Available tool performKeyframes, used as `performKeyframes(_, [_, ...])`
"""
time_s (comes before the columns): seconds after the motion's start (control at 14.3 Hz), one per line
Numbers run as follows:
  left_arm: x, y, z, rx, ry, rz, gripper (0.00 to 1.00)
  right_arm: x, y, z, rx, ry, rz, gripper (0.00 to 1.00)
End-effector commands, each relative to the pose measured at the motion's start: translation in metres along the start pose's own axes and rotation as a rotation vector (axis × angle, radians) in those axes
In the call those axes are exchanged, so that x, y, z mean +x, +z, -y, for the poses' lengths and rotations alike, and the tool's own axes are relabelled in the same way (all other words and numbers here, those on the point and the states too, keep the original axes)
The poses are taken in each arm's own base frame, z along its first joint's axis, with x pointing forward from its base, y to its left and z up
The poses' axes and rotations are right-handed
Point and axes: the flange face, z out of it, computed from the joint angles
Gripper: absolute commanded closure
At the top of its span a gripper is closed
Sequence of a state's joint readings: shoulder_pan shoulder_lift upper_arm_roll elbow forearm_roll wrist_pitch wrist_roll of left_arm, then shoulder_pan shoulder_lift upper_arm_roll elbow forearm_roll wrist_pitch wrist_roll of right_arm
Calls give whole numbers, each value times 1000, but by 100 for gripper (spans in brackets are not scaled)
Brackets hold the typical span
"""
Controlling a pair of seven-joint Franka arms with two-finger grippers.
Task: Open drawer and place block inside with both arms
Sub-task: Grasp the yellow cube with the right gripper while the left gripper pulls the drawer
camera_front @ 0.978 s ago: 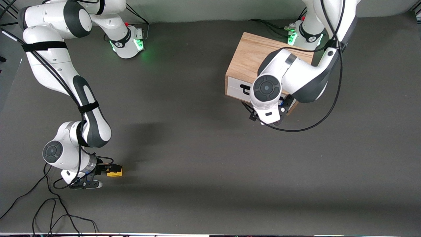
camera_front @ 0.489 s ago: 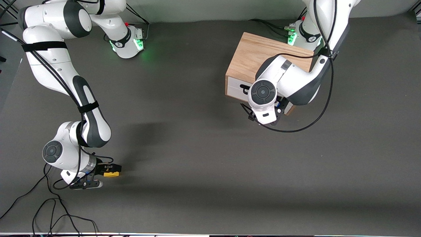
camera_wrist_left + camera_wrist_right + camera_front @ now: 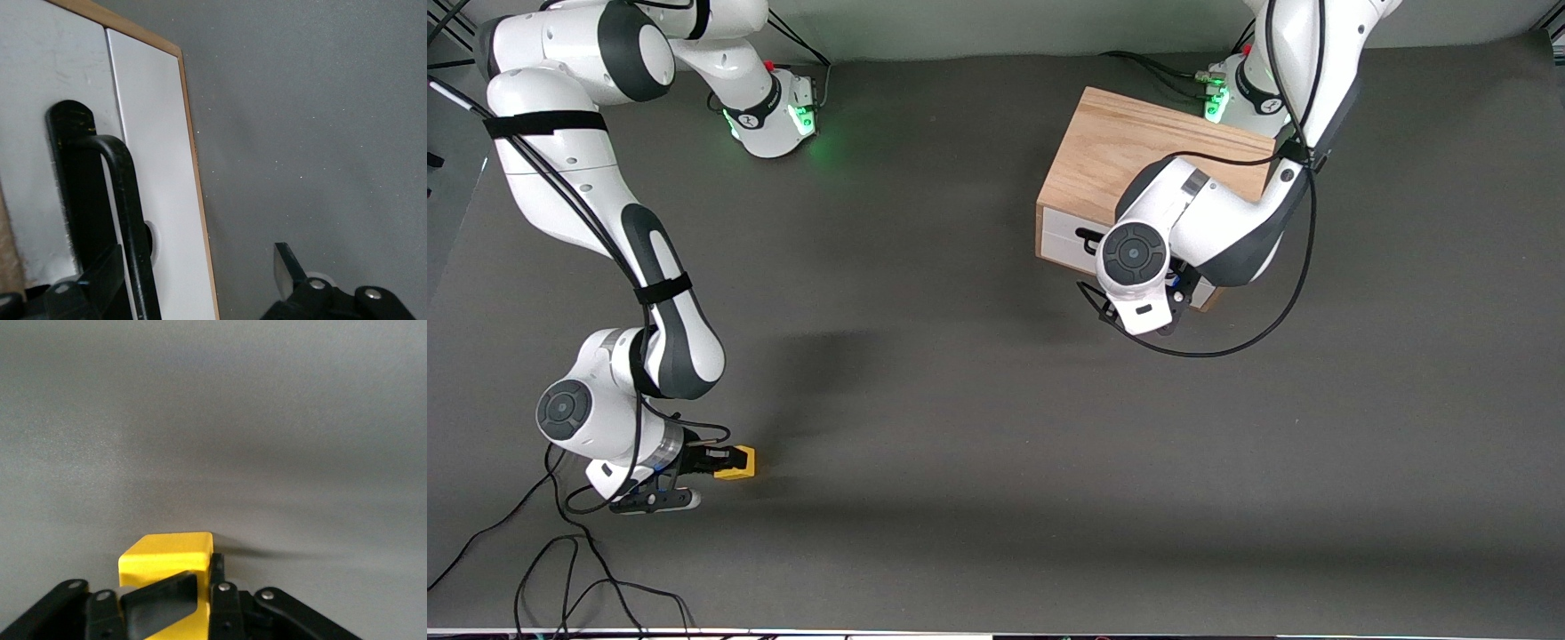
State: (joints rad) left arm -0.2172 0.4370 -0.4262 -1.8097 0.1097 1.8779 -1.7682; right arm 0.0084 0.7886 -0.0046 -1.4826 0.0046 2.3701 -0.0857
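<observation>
Closed drawer [image 3: 1072, 236]; block [image 3: 740, 462] well apart

Two white arms [image 3: 649, 293], each with one black claw; one yellow block [image 3: 740, 462]; one oak box [image 3: 1129, 160] holding two drawers [image 3: 1067, 233]; one counter [image 3: 960, 400].

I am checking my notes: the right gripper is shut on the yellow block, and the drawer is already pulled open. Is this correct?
One thing is wrong: the drawer is not open. The front view shows its white front flush with the box. The left wrist view shows the left gripper open at the handle. The right gripper is shut on the block, as you wrote.
</observation>
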Motion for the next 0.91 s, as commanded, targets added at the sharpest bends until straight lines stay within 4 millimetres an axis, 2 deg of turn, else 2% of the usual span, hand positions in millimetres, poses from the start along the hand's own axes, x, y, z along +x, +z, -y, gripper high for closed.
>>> performKeyframes(0.0, [-2,3,-3,-12,-19,-5,0,13,-33,-1,-22,-35,41,88])
performKeyframes(0.14, [-1,2,-6,-30,-20,0,0,14,-38,-2,-18,-29,50,88])
performKeyframes(0.21, [-1,1,-8,-33,-20,1,0,14,-36,-2,-16,-27,53,83])
performKeyframes(0.28, [-1,-2,-10,-41,-21,3,0,13,-35,-1,-14,-21,54,24])
performKeyframes(0.35, [0,-2,-13,-41,-22,9,0,13,-35,-1,-14,-7,54,0])
performKeyframes(0.63, [2,-9,-26,-61,-61,29,0,14,-29,7,31,43,40,0])
performKeyframes(0.77, [4,-15,-34,-74,-77,40,0,14,-19,9,38,36,21,0])
performKeyframes(0.84, [5,-16,-37,-80,-90,43,0,9,-5,9,36,33,21,0])
